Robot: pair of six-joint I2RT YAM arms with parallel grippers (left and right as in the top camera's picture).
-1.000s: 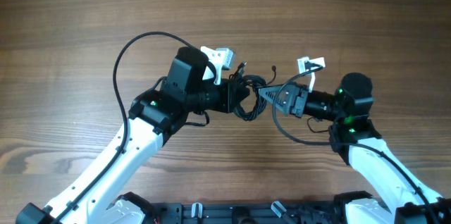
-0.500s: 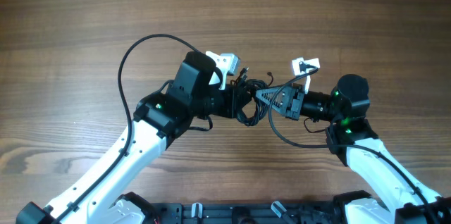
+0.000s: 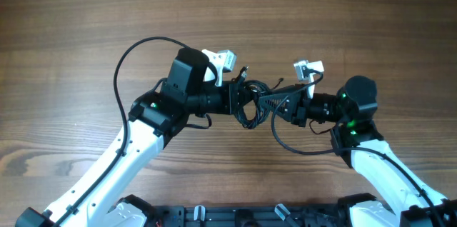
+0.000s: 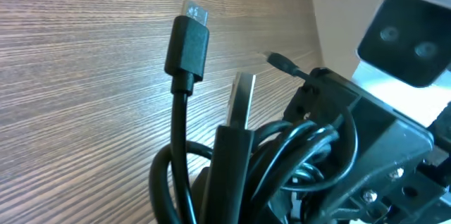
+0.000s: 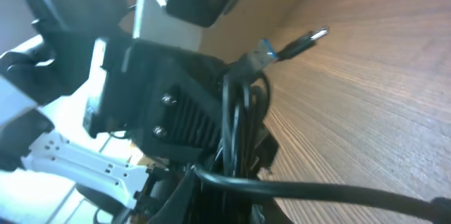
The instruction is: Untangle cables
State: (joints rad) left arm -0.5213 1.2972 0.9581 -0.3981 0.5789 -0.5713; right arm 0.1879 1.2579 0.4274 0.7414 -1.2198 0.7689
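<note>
The cables (image 3: 249, 110) are a small black knotted bundle held up between both grippers at the table's middle. My left gripper (image 3: 243, 97) is shut on the bundle's left side, and the loops hide its fingertips in the left wrist view. Two plug ends (image 4: 187, 41) stick up from the cables (image 4: 246, 160) there. My right gripper (image 3: 266, 101) has closed into the bundle from the right. In the right wrist view, cable strands (image 5: 239, 118) run between its fingers and one plug (image 5: 296, 43) points out over the wood. The two grippers nearly touch.
Wooden table (image 3: 228, 13) all round. A thick black arm wire (image 3: 136, 52) arcs up left of the left arm. Another wire loop (image 3: 300, 147) hangs below the right wrist. The arms' base bar (image 3: 235, 216) lies along the near edge.
My right gripper has moved left into the bundle and its jaws have closed on it. The left arm shifted slightly right and back, still holding the bundle.
</note>
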